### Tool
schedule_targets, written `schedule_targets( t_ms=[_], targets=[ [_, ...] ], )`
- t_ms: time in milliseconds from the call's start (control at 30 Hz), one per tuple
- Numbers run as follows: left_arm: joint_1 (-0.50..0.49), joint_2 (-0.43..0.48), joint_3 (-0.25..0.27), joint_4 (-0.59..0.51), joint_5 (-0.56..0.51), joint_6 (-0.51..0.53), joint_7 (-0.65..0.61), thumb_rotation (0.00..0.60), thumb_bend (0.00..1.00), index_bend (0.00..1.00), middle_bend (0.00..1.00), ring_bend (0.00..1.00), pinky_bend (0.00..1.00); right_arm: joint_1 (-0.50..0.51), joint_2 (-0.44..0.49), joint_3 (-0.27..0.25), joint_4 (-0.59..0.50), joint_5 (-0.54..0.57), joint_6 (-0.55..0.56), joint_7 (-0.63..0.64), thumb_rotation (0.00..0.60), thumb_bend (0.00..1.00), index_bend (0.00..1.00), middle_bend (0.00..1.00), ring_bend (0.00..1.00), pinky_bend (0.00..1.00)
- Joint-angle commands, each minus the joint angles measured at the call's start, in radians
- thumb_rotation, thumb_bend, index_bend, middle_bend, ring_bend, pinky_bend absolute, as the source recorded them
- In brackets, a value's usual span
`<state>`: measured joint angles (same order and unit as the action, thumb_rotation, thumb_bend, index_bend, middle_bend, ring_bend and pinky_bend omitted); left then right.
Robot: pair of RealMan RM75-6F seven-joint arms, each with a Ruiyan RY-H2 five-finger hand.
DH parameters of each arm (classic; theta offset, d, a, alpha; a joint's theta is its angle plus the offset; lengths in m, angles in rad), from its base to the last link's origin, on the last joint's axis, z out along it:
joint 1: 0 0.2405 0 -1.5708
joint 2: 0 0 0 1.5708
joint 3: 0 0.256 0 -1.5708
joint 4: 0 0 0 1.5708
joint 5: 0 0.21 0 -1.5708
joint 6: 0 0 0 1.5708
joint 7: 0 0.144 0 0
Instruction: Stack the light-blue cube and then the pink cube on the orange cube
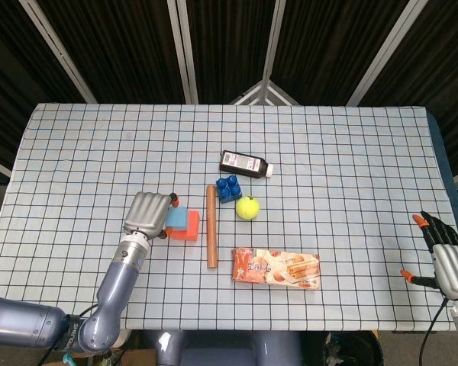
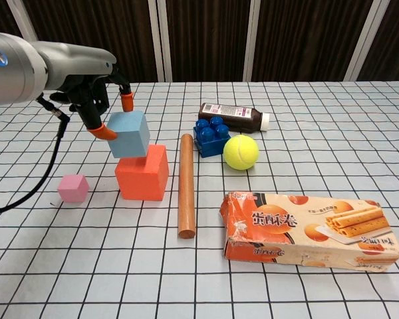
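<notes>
1. The left hand (image 2: 96, 86) grips the light-blue cube (image 2: 129, 133) between its fingers (image 2: 126, 101), tilted, at the top of the orange cube (image 2: 143, 173).
2. The pink cube (image 2: 73, 188) sits on the surface (image 2: 306, 106) left of the orange cube, apart from it.
3. The right hand (image 1: 446, 255) rests near the surface's right edge, fingers spread, holding nothing.

— Left hand (image 2: 96, 100)? 
— Raised at near left, fingers (image 2: 126, 101) closed around light-blue cube (image 2: 129, 133), arm reaching in from near edge.
— And right hand (image 1: 449, 259)? 
— Raised at near right, fingers spread apart, holding nothing.
</notes>
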<state>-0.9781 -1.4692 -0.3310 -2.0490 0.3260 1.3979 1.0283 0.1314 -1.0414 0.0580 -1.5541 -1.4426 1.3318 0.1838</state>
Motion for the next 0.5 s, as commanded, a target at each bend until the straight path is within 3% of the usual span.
schedule_targets(
  t_ms=[33,500],
  targets=[
    [-0.014,-0.014,-0.001,0.015,-0.012,0.005,0.002,0.6,0.32,0.38,0.83,0.79,0.9,0.0,0.0,0.0,0.001,0.0,0.0,0.001,0.6,0.13,0.0,0.01,0.01,0.1],
    [-0.045,-0.031,0.024,0.054,-0.022,-0.002,-0.008,0.6,0.33,0.38,0.83,0.79,0.89,0.001,-0.001,0.001,0.003,0.003,-0.003,0.002,0.6,0.13,0.0,0.01,0.01,0.1]
  ],
)
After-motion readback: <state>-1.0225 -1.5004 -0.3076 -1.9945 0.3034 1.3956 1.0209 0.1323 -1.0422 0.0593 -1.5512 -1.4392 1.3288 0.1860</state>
